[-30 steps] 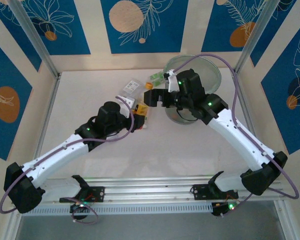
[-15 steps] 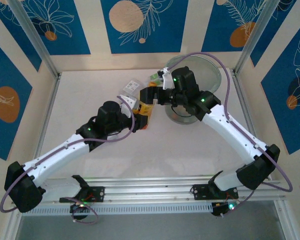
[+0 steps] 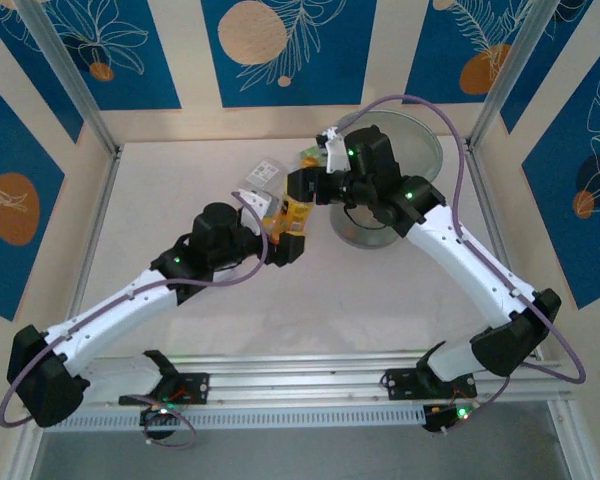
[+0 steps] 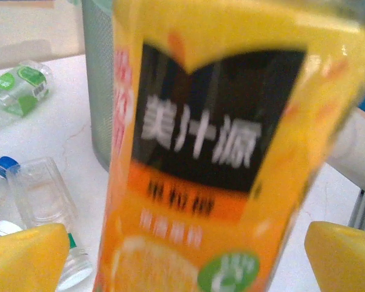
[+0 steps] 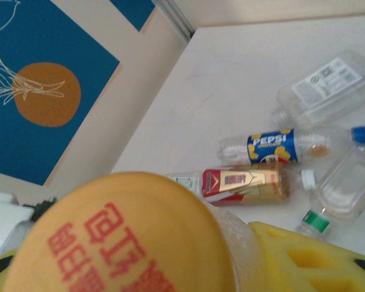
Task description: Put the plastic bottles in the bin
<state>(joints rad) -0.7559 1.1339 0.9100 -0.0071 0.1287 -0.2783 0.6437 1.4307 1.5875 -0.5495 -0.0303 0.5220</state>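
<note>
Now the right tool (image 3: pixel 301 193) has closed on the orange bottle (image 3: pixel 296 213) below its cap and holds it. The left tool (image 3: pixel 288 235) has let go, fingers wide. It is in the air above the table. The bin (image 3: pixel 425 140) stands just right of it, nearest the right arm.

A white table (image 3: pixel 360 290) carries a scatter of plastic bottles lying on their sides: a blue-label Pepsi bottle (image 5: pixel 280 146), a red-label bottle (image 5: pixel 243 182) just beside it, a flattened clear bottle (image 5: pixel 328 88) and a green-label bottle (image 4: pixel 18 91). The translucent bin (image 3: pixel 425 150) stands upright toward the table's far right.
</note>
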